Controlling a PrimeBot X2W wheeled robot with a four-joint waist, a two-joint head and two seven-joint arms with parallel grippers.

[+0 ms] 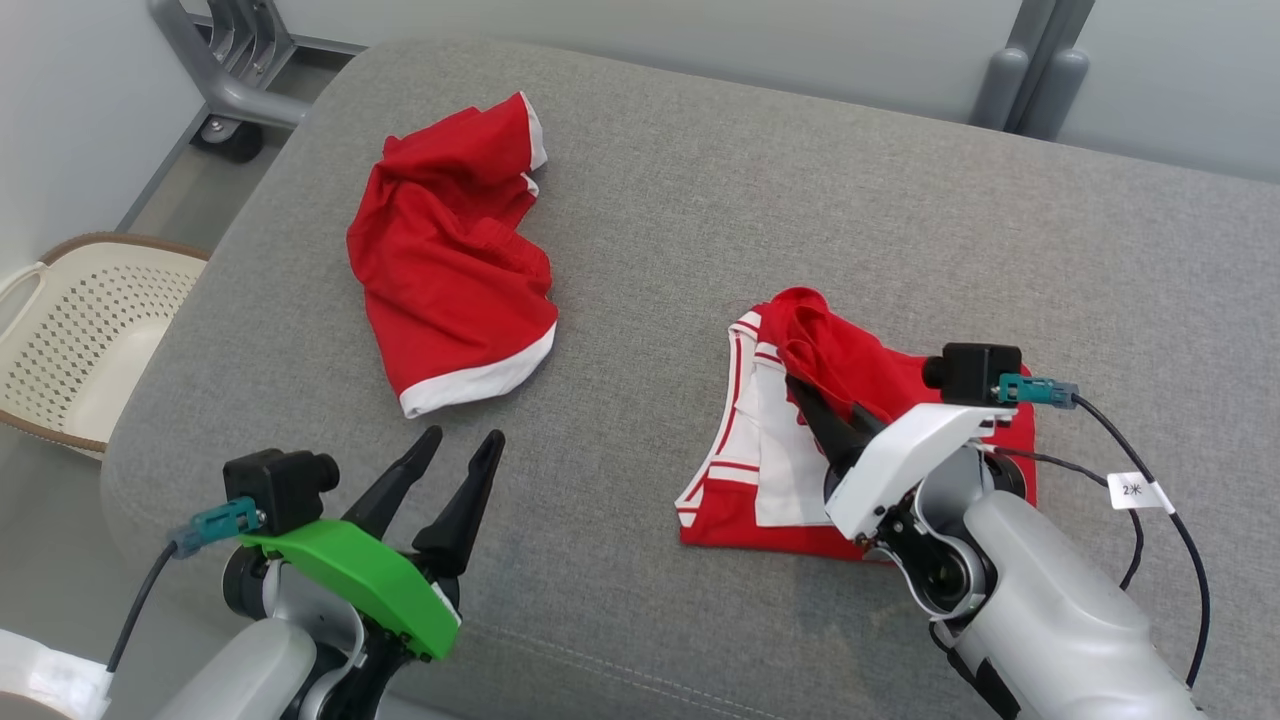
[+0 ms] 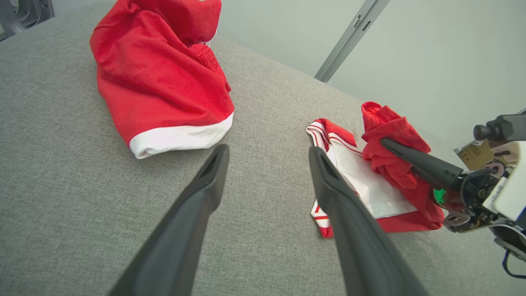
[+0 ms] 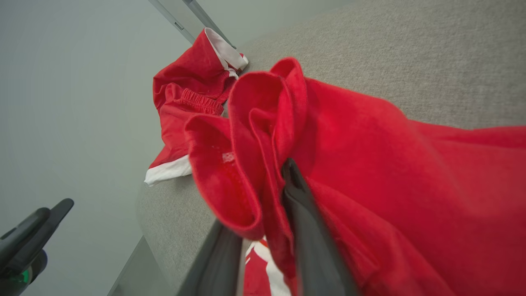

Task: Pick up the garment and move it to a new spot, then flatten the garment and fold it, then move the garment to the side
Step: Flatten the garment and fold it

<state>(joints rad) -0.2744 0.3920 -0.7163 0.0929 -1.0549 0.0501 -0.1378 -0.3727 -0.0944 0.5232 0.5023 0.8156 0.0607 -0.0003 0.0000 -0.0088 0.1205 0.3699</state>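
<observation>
The garment (image 1: 765,475), red with white panels and striped trim, lies partly folded on the grey cushion (image 1: 700,200) at the right. My right gripper (image 1: 832,415) is opening on a raised red fold of it; in the right wrist view that fold (image 3: 246,135) stands bunched between the two dark fingers (image 3: 306,230). The left wrist view shows the garment (image 2: 370,189) with the right finger (image 2: 415,162) laid across it. My left gripper (image 1: 462,440) hovers open and empty over bare cushion near the front left, its fingers (image 2: 205,193) spread wide.
A second red garment with a white hem (image 1: 450,270) lies crumpled at the back left of the cushion. A cream perforated basket (image 1: 80,330) stands on the floor to the left. A grey wheeled metal frame (image 1: 230,90) is behind the cushion's left corner.
</observation>
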